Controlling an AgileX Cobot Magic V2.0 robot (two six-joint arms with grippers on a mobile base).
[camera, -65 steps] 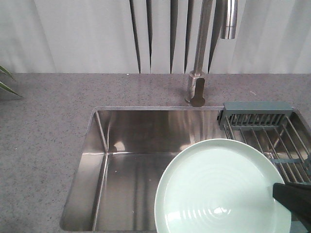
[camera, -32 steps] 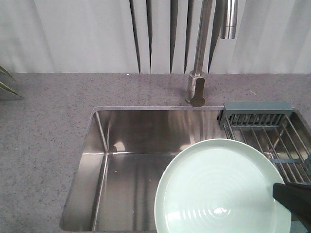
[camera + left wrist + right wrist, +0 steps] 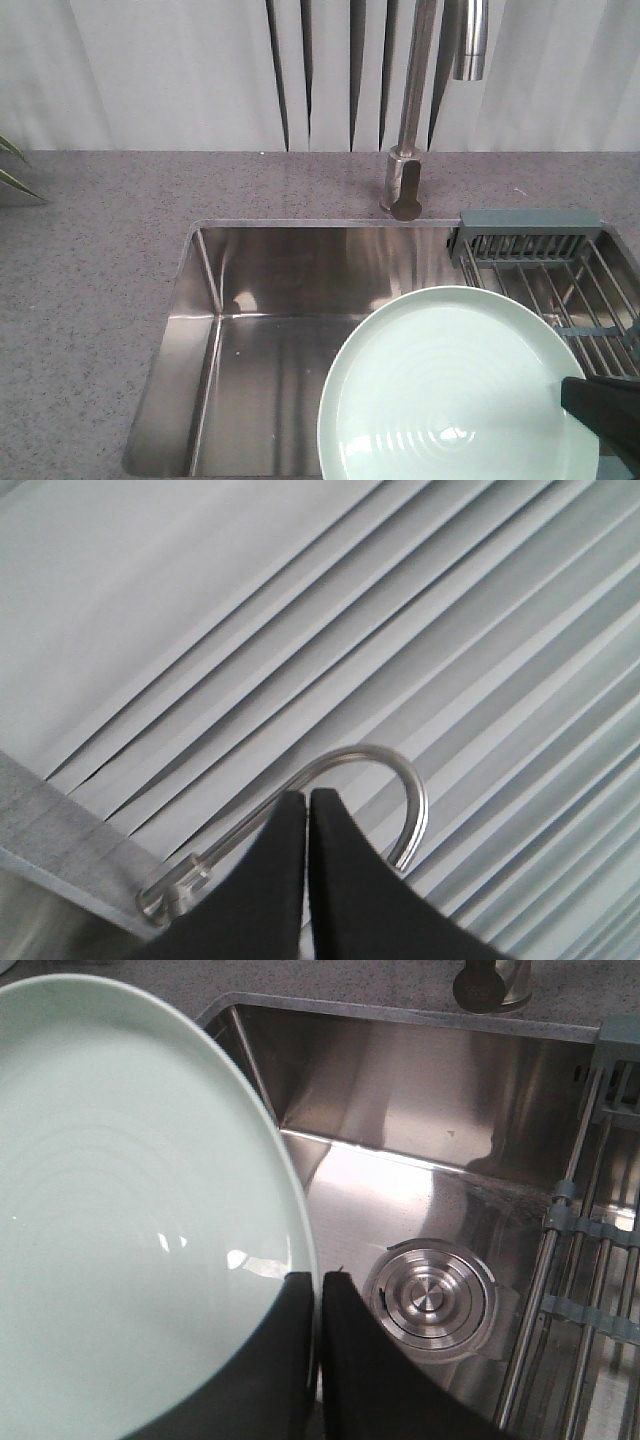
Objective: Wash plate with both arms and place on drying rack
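Observation:
The pale mint-green plate (image 3: 455,385) is held tilted over the right half of the steel sink (image 3: 260,300). My right gripper (image 3: 590,405) is shut on its right rim. In the right wrist view the plate (image 3: 130,1210) fills the left, and the gripper (image 3: 318,1290) pinches its edge above the sink drain (image 3: 430,1300). My left gripper (image 3: 307,805) is shut and empty, pointing up at the blinds, with the curved faucet (image 3: 400,780) behind it. It is out of the front view. The drying rack (image 3: 550,275) sits over the sink's right end.
The faucet (image 3: 410,110) rises from the counter behind the sink, its spout (image 3: 470,40) above the plate's far side. Grey speckled counter (image 3: 90,300) lies left. A plant leaf (image 3: 12,165) pokes in at the far left. Rack bars (image 3: 590,1290) run along the right.

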